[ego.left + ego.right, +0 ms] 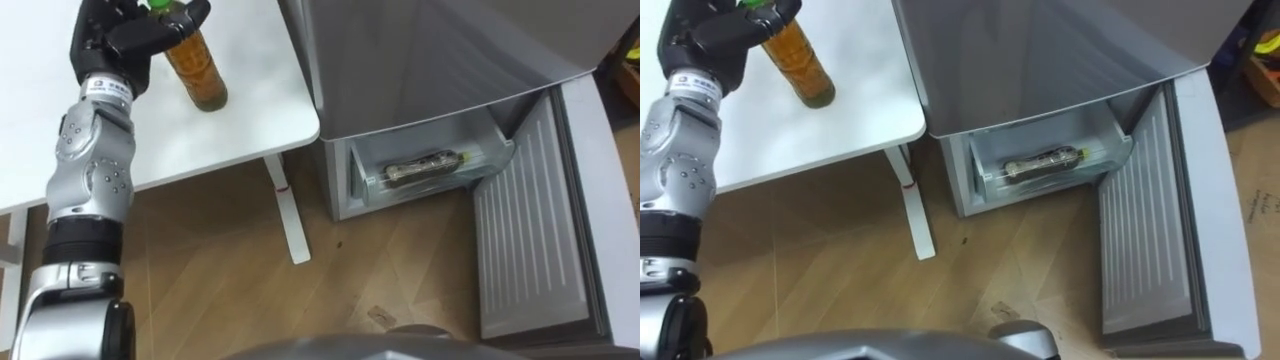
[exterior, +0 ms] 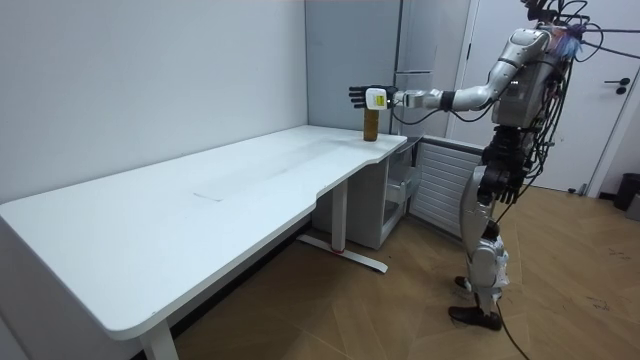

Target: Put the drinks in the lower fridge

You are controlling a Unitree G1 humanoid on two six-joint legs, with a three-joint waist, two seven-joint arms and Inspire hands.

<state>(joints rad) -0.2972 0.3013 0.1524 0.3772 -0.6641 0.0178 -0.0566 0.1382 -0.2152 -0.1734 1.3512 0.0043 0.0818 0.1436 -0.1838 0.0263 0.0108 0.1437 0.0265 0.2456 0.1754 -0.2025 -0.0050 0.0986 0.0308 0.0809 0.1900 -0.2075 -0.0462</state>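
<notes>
One bottle [image 1: 197, 68] of amber drink stands upright on the desk [image 1: 250, 110], its long axis vertical and its green cap up by the left hand [image 1: 125, 40]. The hand is open with its fingers spread. The palm is just to the left of the bottle's neck and the thumb reaches across near the cap, but nothing is clasped yet. I judge this to be the reach before the grasp, and the fingers would have to curl round the neck or shoulder from that left side before the bottle can be lifted. It stands close to the desk's corner, on the side of the hand nearest the fridge [image 1: 420, 60]. Well off to the hand's right and lower down, the lower door [image 1: 530, 240] hangs open. A second bottle [image 1: 425, 166] already lies on its side in the drawer [image 1: 372, 185] there. The right hand [image 2: 504, 184] hangs by the hip, far from the bottle, so the left is plainly the nearer.
</notes>
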